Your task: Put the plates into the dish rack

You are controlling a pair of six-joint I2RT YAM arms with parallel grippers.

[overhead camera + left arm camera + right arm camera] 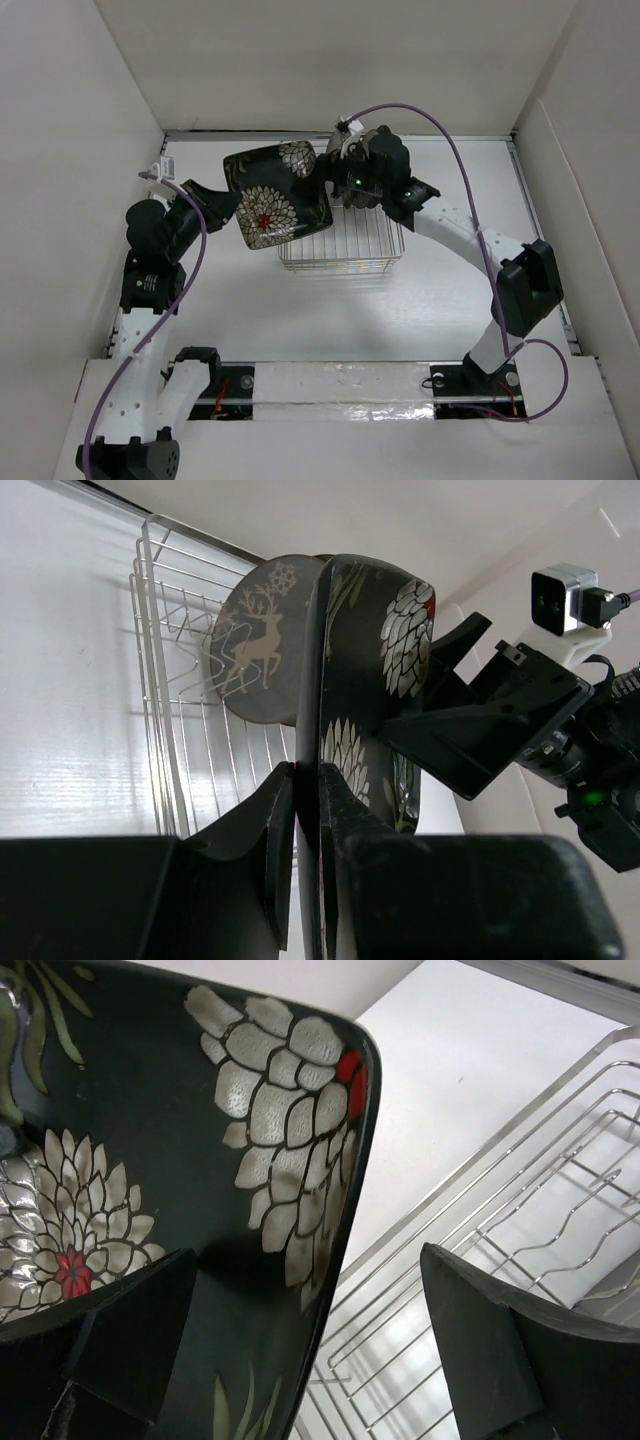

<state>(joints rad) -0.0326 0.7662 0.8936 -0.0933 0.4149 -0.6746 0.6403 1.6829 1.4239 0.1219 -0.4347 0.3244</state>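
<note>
Top external, centre: black square flowered plate [275,195] at silver wire dish rack [345,250], probably a handover.
Left gripper [213,200]: clamps plate.
Right gripper [310,1260]: wide; should close next.

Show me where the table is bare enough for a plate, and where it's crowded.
Bare: the table strip between rack and arm bases, and the far right corner behind the right arm. Crowded: the rack's far end, where black plate, grey plate and right gripper meet.
</note>
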